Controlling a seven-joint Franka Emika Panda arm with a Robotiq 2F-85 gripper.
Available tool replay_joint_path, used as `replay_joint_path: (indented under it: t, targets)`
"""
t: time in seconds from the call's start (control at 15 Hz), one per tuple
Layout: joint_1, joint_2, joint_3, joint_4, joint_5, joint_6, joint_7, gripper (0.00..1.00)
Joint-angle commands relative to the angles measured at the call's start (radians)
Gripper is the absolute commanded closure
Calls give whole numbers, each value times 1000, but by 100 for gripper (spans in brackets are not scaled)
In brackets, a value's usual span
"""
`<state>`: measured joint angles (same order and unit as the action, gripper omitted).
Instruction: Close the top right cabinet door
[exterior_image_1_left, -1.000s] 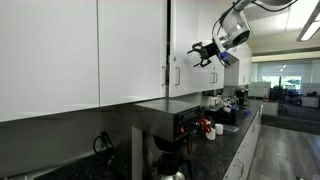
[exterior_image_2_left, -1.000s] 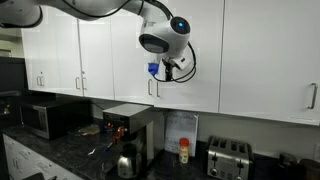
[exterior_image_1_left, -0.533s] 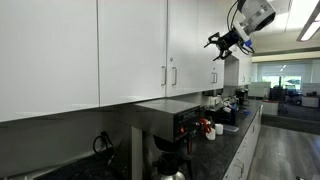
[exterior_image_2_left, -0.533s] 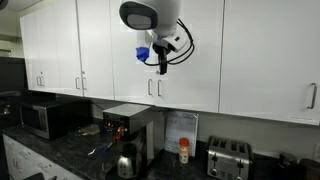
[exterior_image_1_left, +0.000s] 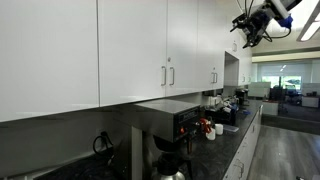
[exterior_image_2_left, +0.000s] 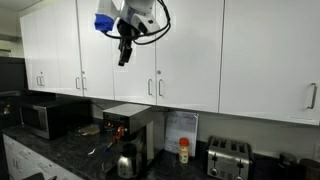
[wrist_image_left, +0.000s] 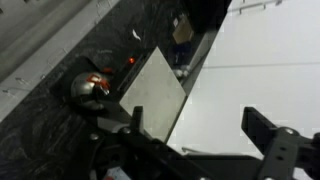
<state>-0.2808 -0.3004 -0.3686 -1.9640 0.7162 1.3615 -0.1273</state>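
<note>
The top right cabinet door (exterior_image_2_left: 190, 50) is a glossy white panel with a slim silver handle (exterior_image_2_left: 158, 88) at its lower corner. It sits flush with the neighbouring doors in both exterior views (exterior_image_1_left: 183, 40). My gripper (exterior_image_2_left: 124, 55) hangs in the air in front of the upper cabinets, away from the door and well off its handle. It also shows high up in an exterior view (exterior_image_1_left: 250, 28). In the wrist view the gripper (wrist_image_left: 200, 130) is open and empty, with white cabinet front beyond its fingers.
A coffee machine (exterior_image_2_left: 125, 125) stands on the dark counter under the door, with its grey top in the wrist view (wrist_image_left: 150, 95). A microwave (exterior_image_2_left: 45, 118), a toaster (exterior_image_2_left: 228, 157) and a small bottle (exterior_image_2_left: 183, 150) stand along the counter. More white upper doors (exterior_image_2_left: 270, 50) line the wall.
The door was ajar with a dark gap beside it; now it is flush. My gripper has left the handle and risen up and away from the cabinet front.
</note>
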Motion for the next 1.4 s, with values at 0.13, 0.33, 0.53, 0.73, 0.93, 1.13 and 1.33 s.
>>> replay_joint_path:
  t: [0.13, 0.33, 0.53, 0.73, 0.93, 1.13, 1.33]
  targets:
    - [-1, -70, 29, -8, -214, -267, 2, 0]
    - [4, -83, 68, -33, -362, -272, -2, 0]
    - [11, -105, 115, -86, -521, -169, -4, 0]
    - [17, -141, 131, -182, -562, 67, 6, 0]
    - [15, -165, 113, -261, -489, 280, 31, 0]
    - [10, -196, 96, -326, -433, 447, 39, 0]
    - [23, -167, 88, -293, -459, 429, 32, 0]
